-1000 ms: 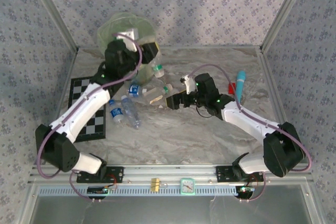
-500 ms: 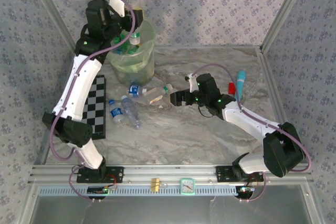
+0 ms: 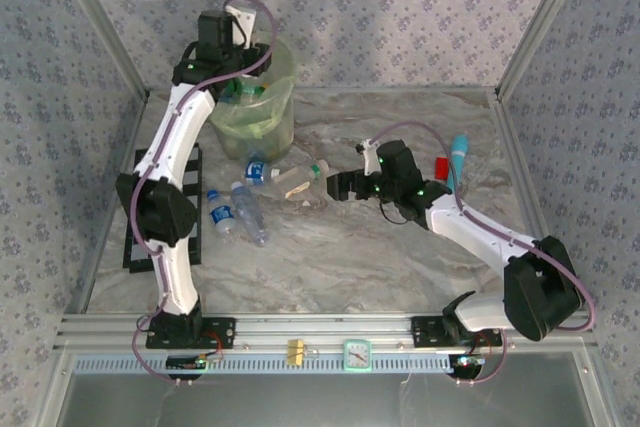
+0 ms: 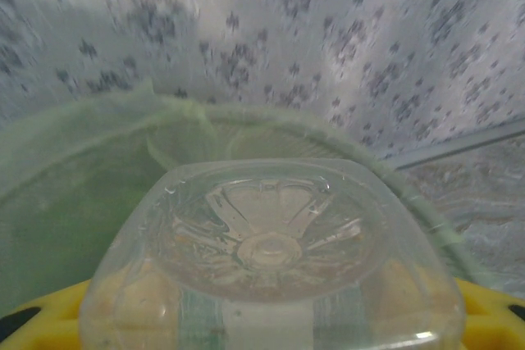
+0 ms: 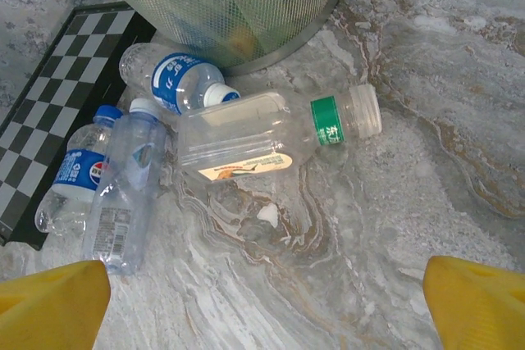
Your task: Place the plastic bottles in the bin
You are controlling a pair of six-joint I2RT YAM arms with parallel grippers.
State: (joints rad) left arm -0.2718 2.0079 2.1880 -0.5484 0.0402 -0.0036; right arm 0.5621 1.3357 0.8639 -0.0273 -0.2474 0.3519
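Left hand (image 3: pixel 232 69) carried bottle (image 4: pixel 271 243) over bin (image 3: pixel 268 127), checkerboard (image 5: pixel 49 79) near

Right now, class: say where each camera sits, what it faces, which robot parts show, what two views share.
Top external: above, behind the left arm and right arm, looking down on the table; both show.
Left wrist: over the bin, facing its liner past a gripped clear bottle; yellow fingers show.
Right wrist: low, facing bottles by the bin; open fingers show.
All share the bin.
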